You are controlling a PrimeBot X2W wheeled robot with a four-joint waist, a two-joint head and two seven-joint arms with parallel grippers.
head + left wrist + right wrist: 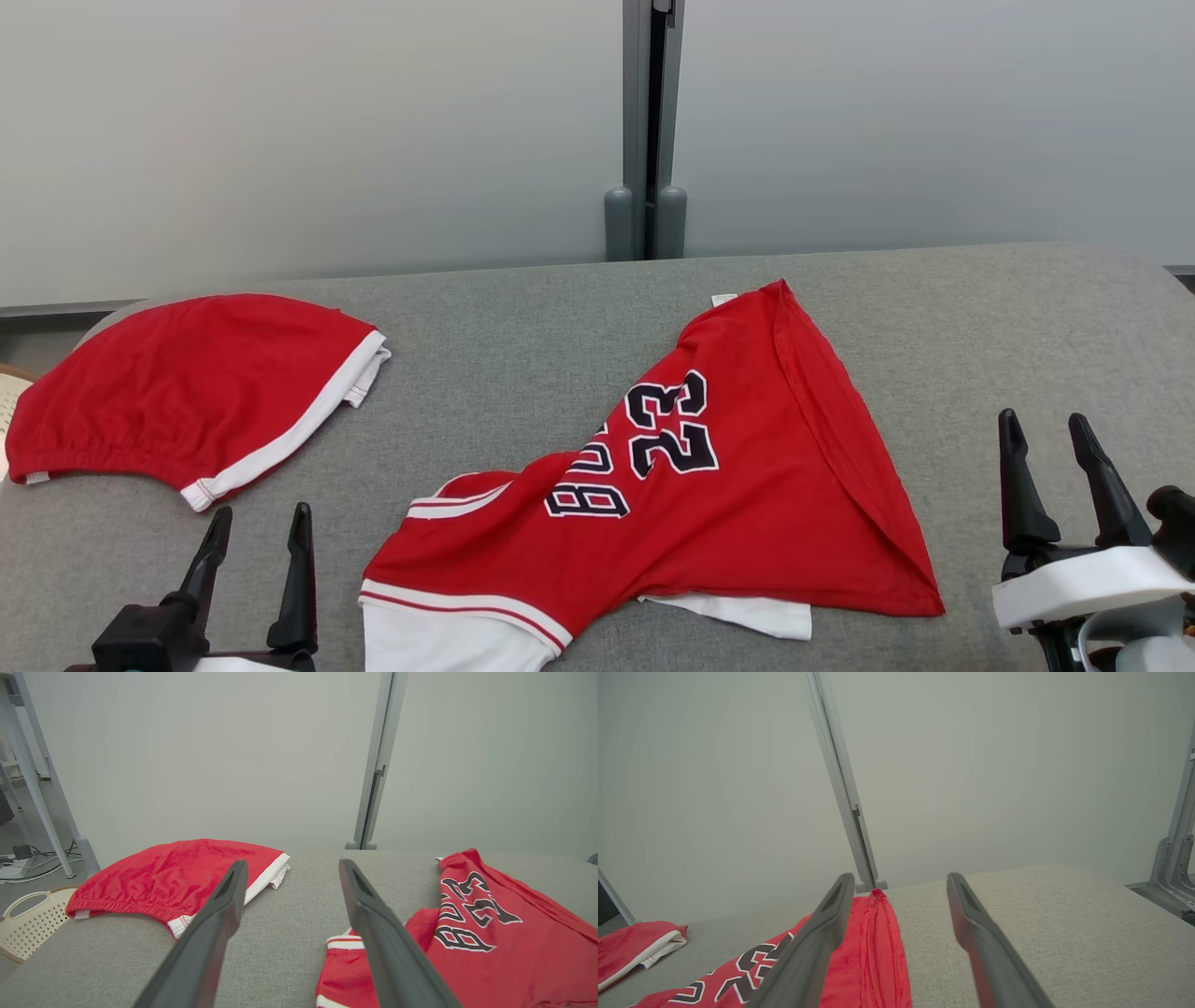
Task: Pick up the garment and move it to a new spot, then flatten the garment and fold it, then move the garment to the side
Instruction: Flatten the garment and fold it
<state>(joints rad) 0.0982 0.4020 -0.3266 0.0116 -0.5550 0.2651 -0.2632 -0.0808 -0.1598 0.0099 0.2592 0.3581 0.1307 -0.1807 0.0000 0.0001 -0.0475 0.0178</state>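
Both grippers sit parked at the near edge of the table with nothing in them. The left gripper (262, 513) has its fingers spread wide with just grey cloth showing between them. Same deal for the right gripper (1042, 420): jaws apart, empty, off to the right of the jersey.

Between the two lies the red jersey (709, 504), the one with 23 on it. It's crumpled and skewed on the grey padded table (523, 317), one corner pointing toward the back edge and white bits poking out along the near side. Out at the far left is a pair of red shorts (187, 392) that looks folded over and set aside. Past that end there's a pale basket (28, 919) down low.

My read: the jersey is the garment in play and basically nothing is done on it. It isn't lifted, flattened or folded. The pick-up, the spreading, the folding and the move to the side are all left.
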